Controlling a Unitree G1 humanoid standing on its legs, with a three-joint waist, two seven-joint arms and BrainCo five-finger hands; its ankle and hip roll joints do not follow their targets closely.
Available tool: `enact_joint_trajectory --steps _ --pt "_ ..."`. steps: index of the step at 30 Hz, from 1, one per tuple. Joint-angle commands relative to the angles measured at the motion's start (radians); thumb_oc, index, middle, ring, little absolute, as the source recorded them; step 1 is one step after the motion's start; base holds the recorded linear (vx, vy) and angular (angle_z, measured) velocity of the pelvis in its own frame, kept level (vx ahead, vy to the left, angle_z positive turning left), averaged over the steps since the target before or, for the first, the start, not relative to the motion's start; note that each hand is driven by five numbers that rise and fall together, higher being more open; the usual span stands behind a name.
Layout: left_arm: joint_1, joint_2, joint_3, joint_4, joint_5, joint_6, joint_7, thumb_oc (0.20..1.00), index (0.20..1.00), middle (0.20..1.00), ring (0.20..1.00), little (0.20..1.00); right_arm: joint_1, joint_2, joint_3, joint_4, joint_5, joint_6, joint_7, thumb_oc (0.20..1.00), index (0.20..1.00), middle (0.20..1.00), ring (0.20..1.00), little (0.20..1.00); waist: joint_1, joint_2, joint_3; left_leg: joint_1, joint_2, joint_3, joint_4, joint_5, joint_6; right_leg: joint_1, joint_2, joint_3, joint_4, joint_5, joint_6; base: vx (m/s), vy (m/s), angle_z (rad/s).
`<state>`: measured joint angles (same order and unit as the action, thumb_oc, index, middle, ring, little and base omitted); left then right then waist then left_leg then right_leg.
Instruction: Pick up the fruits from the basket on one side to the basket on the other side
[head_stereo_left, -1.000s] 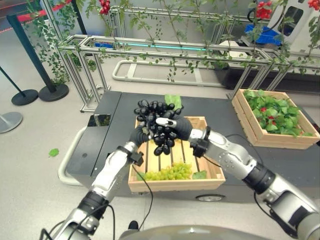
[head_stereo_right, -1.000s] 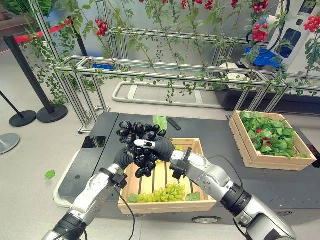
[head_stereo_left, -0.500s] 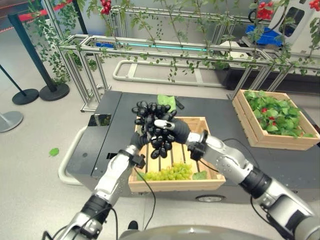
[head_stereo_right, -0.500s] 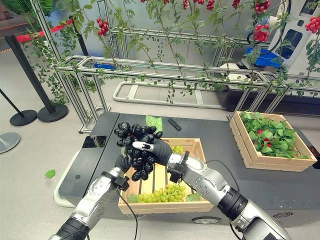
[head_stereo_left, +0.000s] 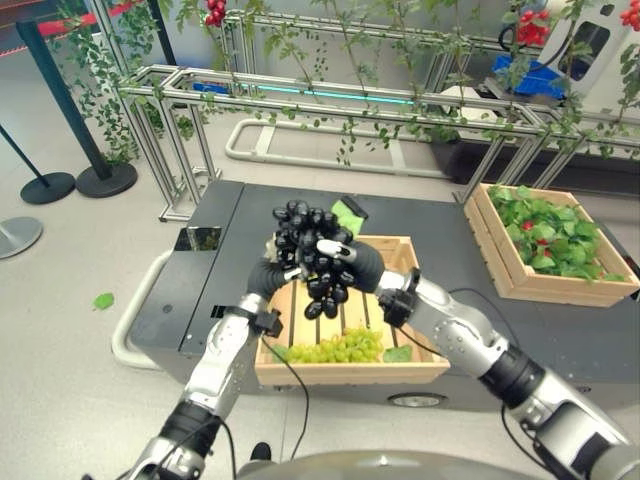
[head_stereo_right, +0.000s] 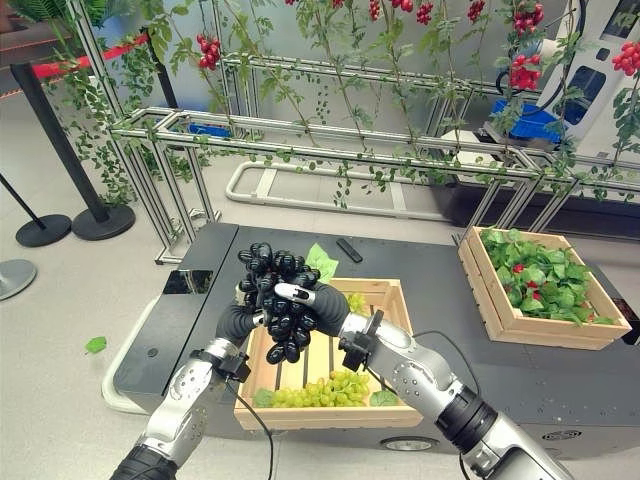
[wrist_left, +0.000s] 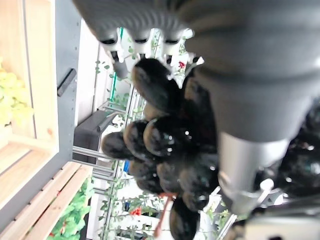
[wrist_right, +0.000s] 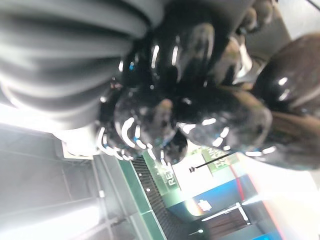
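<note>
A large bunch of glossy black grapes (head_stereo_left: 312, 252) is held above the near slatted wooden crate (head_stereo_left: 425, 345), gripped by the right hand alone, the left hand (head_stereo_left: 266, 274) open beside it. The right hand's hold should be kept firm during carrying to the far leaf-filled wooden crate (head_stereo_left: 500, 262).

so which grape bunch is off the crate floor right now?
The black grape bunch, held up by the right hand. The green grape bunch lies in the near wooden crate.
</note>
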<state>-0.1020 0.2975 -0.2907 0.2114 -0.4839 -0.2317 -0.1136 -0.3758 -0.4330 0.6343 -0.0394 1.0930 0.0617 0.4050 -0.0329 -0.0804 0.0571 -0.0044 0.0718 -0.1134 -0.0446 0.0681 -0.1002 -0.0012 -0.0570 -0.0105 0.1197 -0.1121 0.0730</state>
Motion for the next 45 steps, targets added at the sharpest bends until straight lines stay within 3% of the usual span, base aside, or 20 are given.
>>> enact_joint_trajectory --steps 1,3,4,5,6,39,40,42,43,44,45 --pt "-0.019 0.015 0.039 -0.058 0.035 -0.083 0.016 1.0 1.0 1.0 1.0 1.0 0.013 0.067 -0.086 -0.11 0.085 -0.092 0.01 0.2 0.2 0.2 0.2 0.2 0.026 -0.07 -0.01 -0.016 -0.048 0.0 0.081 -0.098 0.056 -0.04 -0.049 -0.009 -0.034 0.101 0.049 0.0 0.0 0.0" --pt "-0.007 0.012 0.049 -0.058 0.027 -0.084 0.015 1.0 1.0 1.0 1.0 1.0 0.024 0.069 -0.09 -0.112 0.088 -0.094 0.01 0.2 0.2 0.2 0.2 0.2 0.027 -0.069 -0.008 -0.018 -0.049 -0.001 0.081 -0.097 0.056 -0.042 -0.048 -0.009 -0.033 0.101 0.049 0.0 0.0 0.0" --pt "-0.002 0.012 0.052 -0.057 0.021 -0.084 0.011 0.523 0.523 0.523 0.523 0.523 0.029 0.071 -0.093 -0.113 0.089 -0.093 0.009 0.2 0.2 0.2 0.2 0.2 0.028 -0.069 -0.008 -0.019 -0.049 -0.001 0.081 -0.097 0.056 -0.043 -0.049 -0.01 -0.034 0.101 0.049 0.0 0.0 0.0" --pt "0.006 0.012 0.058 -0.056 0.012 -0.084 0.004 0.454 0.454 0.454 0.454 0.454 0.034 0.071 -0.094 -0.113 0.092 -0.092 0.011 0.2 0.2 0.2 0.2 0.2 0.029 -0.069 -0.006 -0.02 -0.05 -0.002 0.082 -0.097 0.056 -0.044 -0.049 -0.011 -0.033 0.101 0.049 0.0 0.0 0.0" --pt "0.012 0.013 0.063 -0.057 0.007 -0.084 0.001 0.2 0.2 0.2 0.2 0.2 0.035 0.071 -0.098 -0.112 0.093 -0.091 0.011 0.2 0.2 0.2 0.2 0.2 0.029 -0.07 -0.006 -0.02 -0.05 -0.002 0.083 -0.097 0.056 -0.045 -0.049 -0.01 -0.033 0.101 0.049 0.0 0.0 0.0" --pt "0.135 0.018 0.189 -0.023 -0.056 -0.088 -0.05 0.2 0.2 0.2 0.2 0.2 0.133 0.107 -0.193 -0.101 0.132 -0.109 -0.002 0.2 0.2 0.2 0.2 0.2 0.047 -0.055 0.001 -0.025 -0.058 -0.013 0.081 -0.09 0.058 -0.044 -0.055 -0.02 -0.04 0.109 0.05 0.0 0.001 0.01" --pt "0.078 -0.011 0.111 -0.036 -0.002 -0.097 0.015 0.2 0.2 0.2 0.2 0.2 0.126 0.116 -0.164 -0.098 0.133 -0.112 -0.007 0.2 0.2 0.2 0.2 0.2 0.039 -0.058 -0.002 -0.026 -0.057 -0.012 0.081 -0.09 0.058 -0.046 -0.054 -0.018 -0.039 0.109 0.048 0.0 0.0 0.0" --pt "0.017 -0.019 0.051 -0.025 0.072 -0.09 0.058 0.2 0.2 0.2 0.2 0.2 0.118 0.125 -0.151 -0.094 0.136 -0.122 -0.018 0.2 0.2 0.2 0.2 0.2 0.03 -0.059 -0.005 -0.022 -0.054 -0.006 0.078 -0.091 0.058 -0.045 -0.052 -0.014 -0.039 0.108 0.047 0.0 -0.007 0.02" --pt "0.003 -0.02 0.029 -0.025 0.092 -0.089 0.069 0.555 0.555 0.555 0.555 0.555 0.116 0.128 -0.144 -0.094 0.142 -0.127 -0.024 0.2 0.2 0.2 0.2 0.2 0.027 -0.061 -0.006 -0.022 -0.053 -0.004 0.079 -0.092 0.058 -0.045 -0.051 -0.013 -0.039 0.108 0.047 0.0 0.0 0.0" --pt "0.003 -0.02 0.029 -0.025 0.092 -0.09 0.069 0.555 0.555 0.555 0.555 0.555 0.116 0.127 -0.145 -0.094 0.142 -0.127 -0.024 0.2 0.2 0.2 0.2 0.2 0.027 -0.061 -0.006 -0.022 -0.053 -0.003 0.079 -0.092 0.058 -0.045 -0.051 -0.013 -0.039 0.108 0.047 0.0 -0.007 -0.06" --pt "-0.033 -0.023 -0.021 -0.032 0.145 -0.08 0.106 1.0 1.0 1.0 1.0 1.0 0.109 0.128 -0.132 -0.101 0.149 -0.138 -0.04 0.2 0.2 0.2 0.2 0.2 0.017 -0.062 -0.009 -0.02 -0.051 0.0 0.078 -0.093 0.057 -0.045 -0.051 -0.01 -0.04 0.108 0.048 0.0 0.0 0.0"
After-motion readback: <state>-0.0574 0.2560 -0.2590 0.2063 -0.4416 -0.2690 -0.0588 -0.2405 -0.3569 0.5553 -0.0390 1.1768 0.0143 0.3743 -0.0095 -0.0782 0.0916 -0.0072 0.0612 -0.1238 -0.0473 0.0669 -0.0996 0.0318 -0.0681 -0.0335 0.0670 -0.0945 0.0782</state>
